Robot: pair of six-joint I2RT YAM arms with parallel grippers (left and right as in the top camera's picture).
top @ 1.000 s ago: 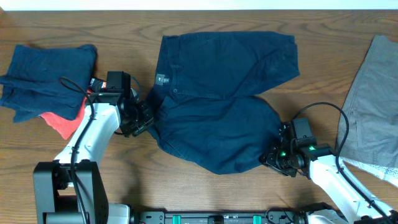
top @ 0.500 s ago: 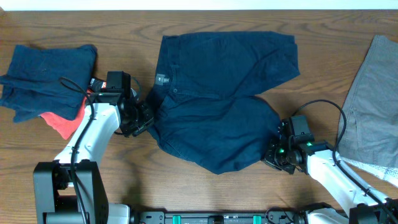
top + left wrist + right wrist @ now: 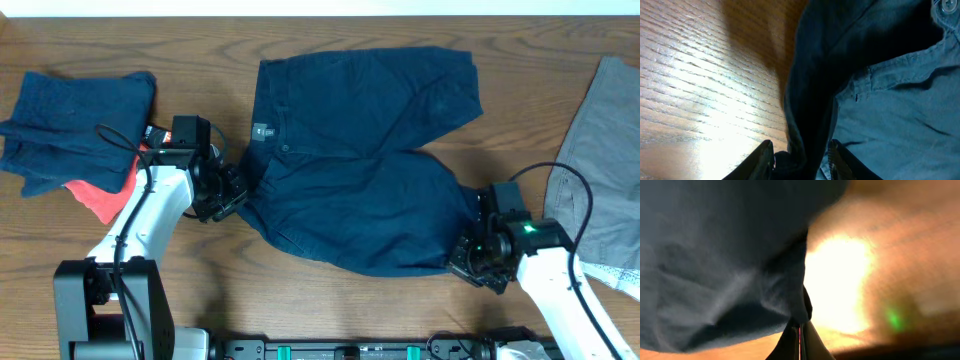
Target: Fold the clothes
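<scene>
Overhead: left hand (image 3: 228,195) part open around a navy shorts (image 3: 350,170) edge, right hand pinches another; open table (image 3: 300,300) below.

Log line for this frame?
left gripper: part open around navy shorts waist side | right gripper: shut on leg end | shorts: spread, unfolded

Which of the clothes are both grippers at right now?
The large dark navy shorts in the middle, with the pale waistband label. The left gripper is part open around one edge and the right gripper pinches the opposite one; the navy pile and grey garment lie apart.

Waistband label (image 3: 261,130): print illegible.
</scene>
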